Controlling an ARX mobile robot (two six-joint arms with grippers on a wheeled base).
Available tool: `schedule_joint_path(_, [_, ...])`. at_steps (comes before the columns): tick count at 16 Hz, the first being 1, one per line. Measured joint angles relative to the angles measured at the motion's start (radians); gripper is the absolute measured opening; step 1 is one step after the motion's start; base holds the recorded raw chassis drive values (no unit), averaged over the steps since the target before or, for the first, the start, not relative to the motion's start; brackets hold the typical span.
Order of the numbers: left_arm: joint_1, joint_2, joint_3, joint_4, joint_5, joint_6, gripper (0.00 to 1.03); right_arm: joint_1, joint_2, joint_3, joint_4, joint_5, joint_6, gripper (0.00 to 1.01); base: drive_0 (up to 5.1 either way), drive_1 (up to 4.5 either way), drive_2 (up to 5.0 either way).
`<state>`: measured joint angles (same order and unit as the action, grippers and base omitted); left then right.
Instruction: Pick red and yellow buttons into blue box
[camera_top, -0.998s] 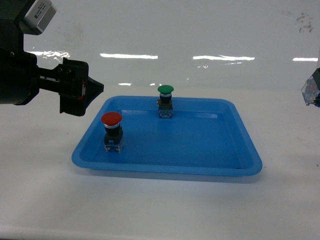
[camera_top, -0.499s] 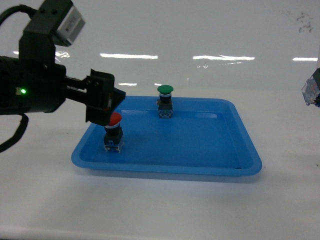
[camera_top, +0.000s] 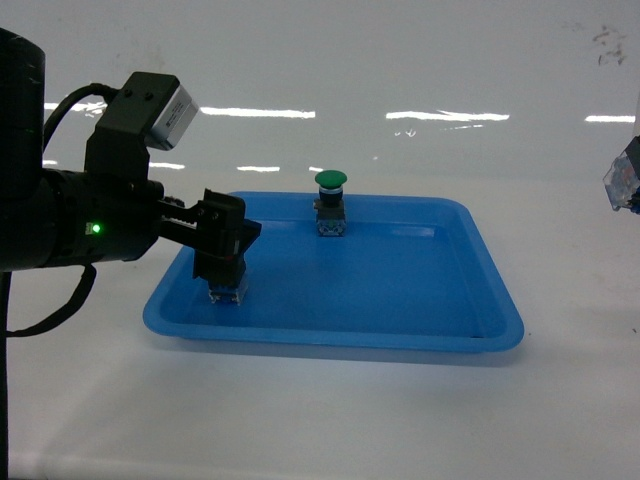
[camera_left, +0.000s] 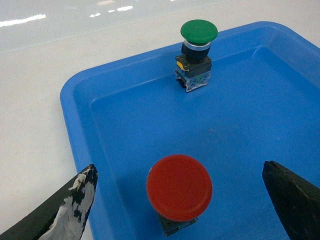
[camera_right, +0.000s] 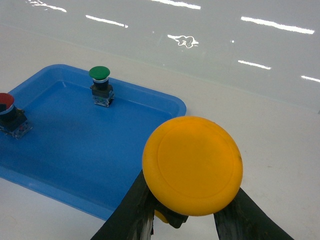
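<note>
Left gripper (camera_left: 180, 200) hangs spread, red button (camera_left: 179, 187) below its fingers in the tray (camera_left: 75, 100), ungrasped. Right gripper (camera_right: 182, 212) clamps the yellow button (camera_right: 192, 165). No box visible; neither button delivered.

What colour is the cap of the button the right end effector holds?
Yellow button, seen best in the right wrist view.

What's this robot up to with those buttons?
It is collecting buttons. The left gripper hangs open above the red button, which stands in the blue tray; it has not closed yet. The right gripper holds the yellow button off to the side. The green button sits alone at the tray's back.
</note>
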<state>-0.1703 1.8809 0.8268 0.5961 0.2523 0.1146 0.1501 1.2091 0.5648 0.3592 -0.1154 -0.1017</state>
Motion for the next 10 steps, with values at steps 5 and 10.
schedule_joint_path(5, [-0.018,0.068,0.042,-0.009,0.010,0.045,0.98,0.000,0.000,0.000,0.000,0.000,0.000,0.25,0.0,0.00,0.0])
schedule_joint_path(10, [-0.021,0.134,0.092,-0.026,0.002,0.080,0.98,0.000,0.000,0.000,0.000,0.000,0.000,0.25,0.0,0.00,0.0])
